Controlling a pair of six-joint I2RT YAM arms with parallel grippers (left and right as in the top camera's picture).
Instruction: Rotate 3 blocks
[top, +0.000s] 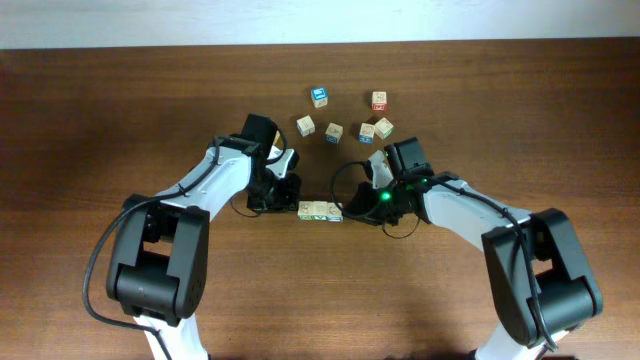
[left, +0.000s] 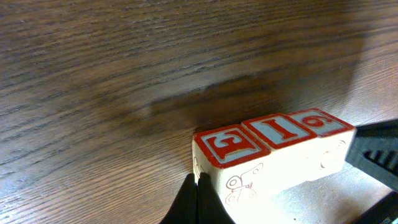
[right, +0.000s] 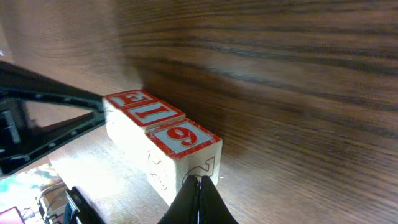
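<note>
Row of three blocks is found lying directly between the two pincers. Left pincer is clenched on nothing, its tips set at one end block's corner. Right pincer is likewise clenched and empty, set at the far end block.

Step judged in hand: turning the row as one piece. Opposed sideways pushes, kept low, are called for, so that no block is knocked out of line.

Three pale wooden blocks in one straight row, touching face to face, flat on the table. One face of each is red-bordered with a red character; the adjoining cream faces carry line drawings.
</note>
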